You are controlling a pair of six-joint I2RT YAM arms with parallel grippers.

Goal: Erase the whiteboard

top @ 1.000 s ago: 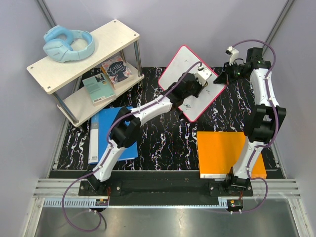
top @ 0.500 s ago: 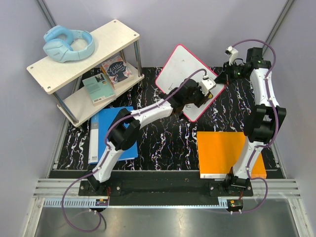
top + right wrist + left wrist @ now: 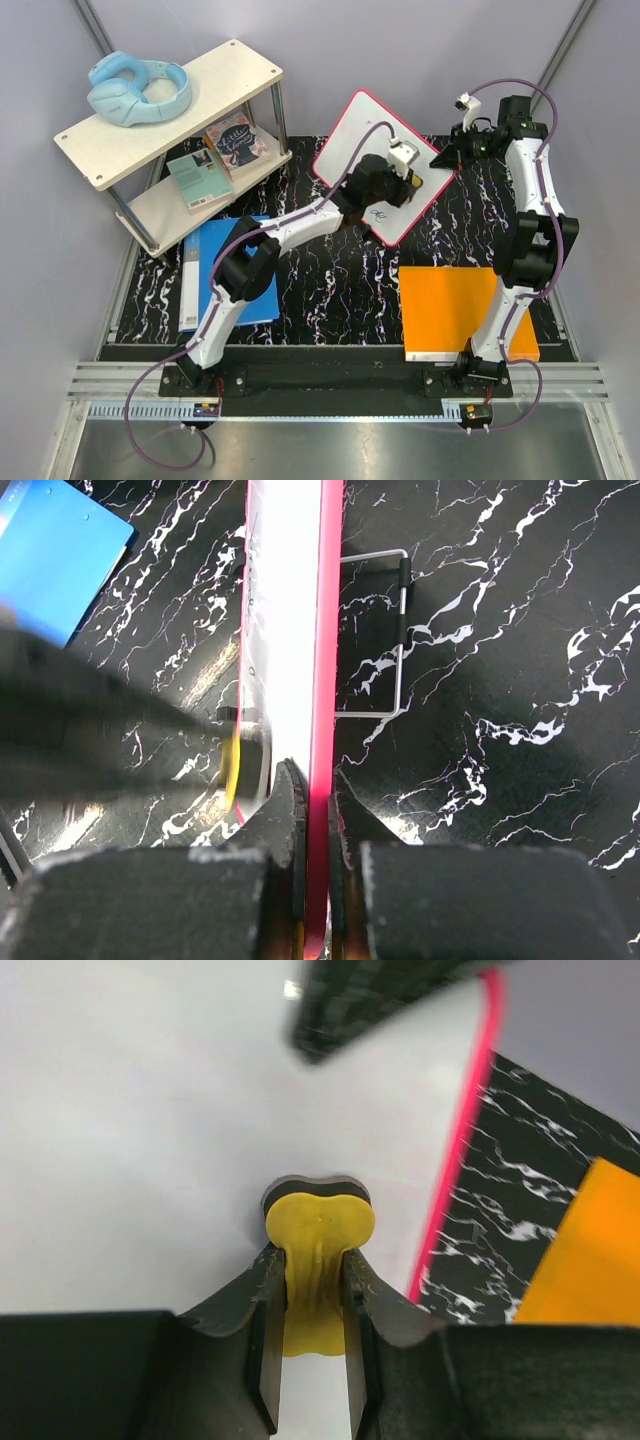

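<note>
Pressing too hard, the left pincer (image 3: 310,1260) gripping the yellow eraser (image 3: 320,1222) could twist the whiteboard (image 3: 130,1130) from the right pincer (image 3: 312,780) clamping its rim.

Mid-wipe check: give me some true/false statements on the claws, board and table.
1. The left claw presses a yellow eraser against the whiteboard. True.
2. The right claw is open, clear of the whiteboard. False: it is shut on the board's red edge.
3. The whiteboard is wiped clean. False: black writing shows beside the left claw.
4. The orange board lies flat near the right arm's base. True.
</note>
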